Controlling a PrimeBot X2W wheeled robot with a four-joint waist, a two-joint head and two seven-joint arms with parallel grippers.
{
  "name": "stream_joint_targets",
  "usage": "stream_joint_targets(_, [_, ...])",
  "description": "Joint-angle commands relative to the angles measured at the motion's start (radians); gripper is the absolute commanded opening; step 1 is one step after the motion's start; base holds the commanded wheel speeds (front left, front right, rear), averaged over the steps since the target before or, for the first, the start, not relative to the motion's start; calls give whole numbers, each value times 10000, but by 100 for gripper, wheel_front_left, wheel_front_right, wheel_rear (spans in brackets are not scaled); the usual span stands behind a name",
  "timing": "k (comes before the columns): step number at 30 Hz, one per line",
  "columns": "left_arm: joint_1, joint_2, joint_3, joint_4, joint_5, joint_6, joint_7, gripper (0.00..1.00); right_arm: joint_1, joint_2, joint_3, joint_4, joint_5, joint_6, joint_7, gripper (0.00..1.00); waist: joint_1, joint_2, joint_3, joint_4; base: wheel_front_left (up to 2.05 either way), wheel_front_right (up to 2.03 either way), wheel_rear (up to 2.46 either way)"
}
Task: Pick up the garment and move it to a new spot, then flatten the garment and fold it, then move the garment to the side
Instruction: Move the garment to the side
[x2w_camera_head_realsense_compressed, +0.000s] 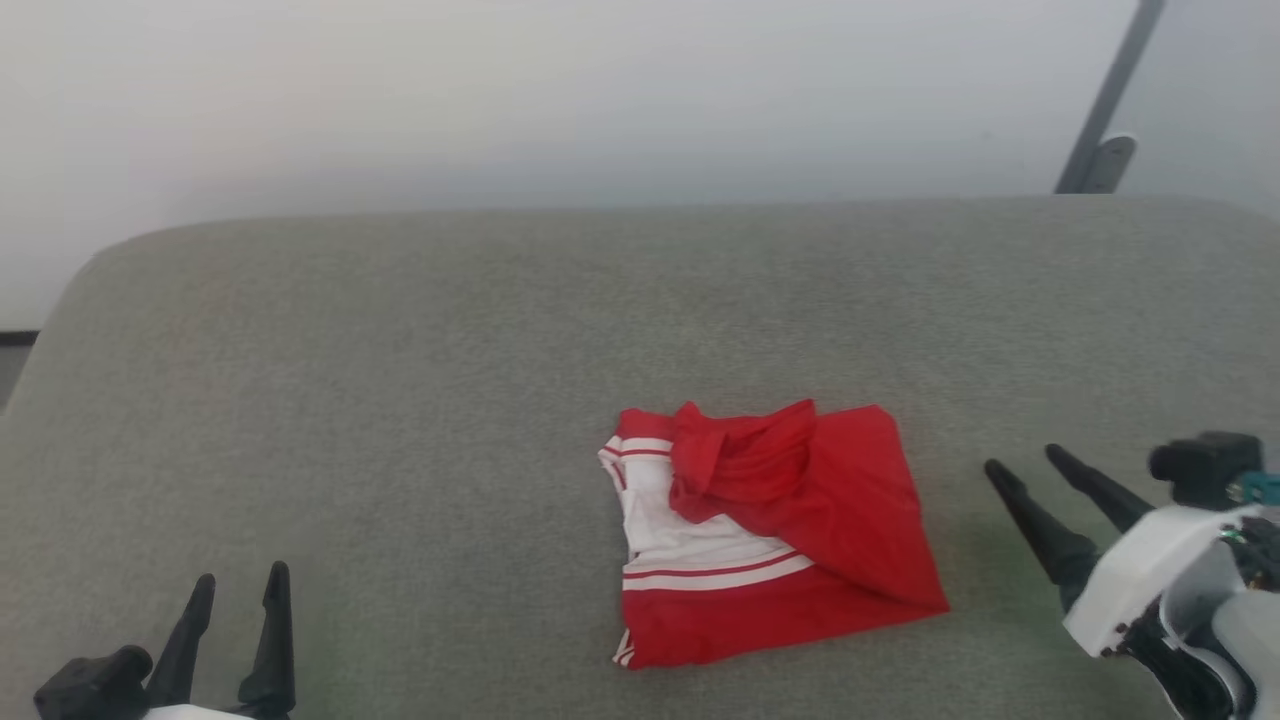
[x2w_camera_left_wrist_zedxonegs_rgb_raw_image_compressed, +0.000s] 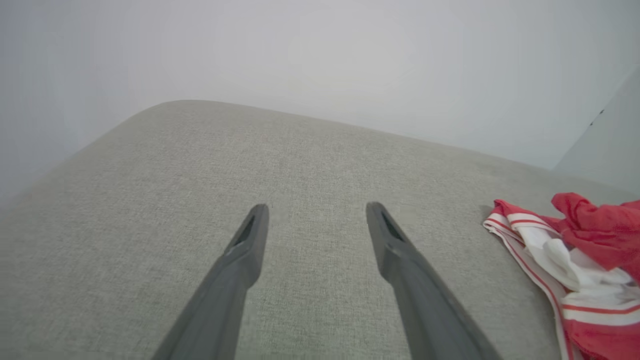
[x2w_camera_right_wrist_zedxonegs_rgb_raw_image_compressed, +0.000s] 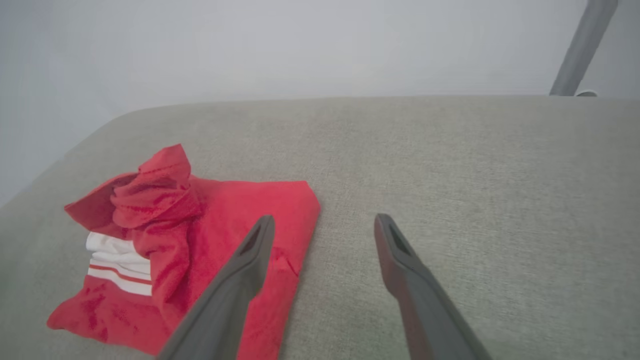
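On the bench, toward its near edge and right of middle, the garment lay folded, red with white striped trim, a rumpled flap hiding its inner layers. My left gripper and right gripper stood released, clear of it.

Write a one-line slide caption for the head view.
Rumpled red-and-white garment lies on a grey fabric surface, with the open left tool and open right tool apart from it on either side.

Small red jersey garment, white panel with red-striped trim at left: roughly folded rectangle, red cloth bunched on top, far side. Lies on grey fabric surface, centre-right.
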Motion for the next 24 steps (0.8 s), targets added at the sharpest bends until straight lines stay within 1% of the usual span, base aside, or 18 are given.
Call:
stream_joint_targets(1, [-98, -16, -22, 7, 64, -40, -45, 100, -156, -10, 124, 15, 93, -3, 146, 100, 0, -1, 100, 169, 0, 0, 0])
stream_joint_targets(11, [-393, -242, -297, 119, 157, -79, -45, 100, -1353, -149, 1248, 595, 508, -4, 2317, 100, 0, -1, 463, 1083, 0, 0, 0])
stream_joint_targets(18, [-550, -488, -415, 227, 293, -165, -45, 100, -1929, -180, 1731, 1235, 867, -4, 4419, 100, 0, -1, 797, 1573, 0, 0, 0])
stream_joint_targets(24, [-759, -717, -484, 305, 445, -220, -45, 100, -2172, 192, 1935, 1961, 1231, -4, 6209, 100, 0, -1, 1155, 1828, 0, 0, 0])
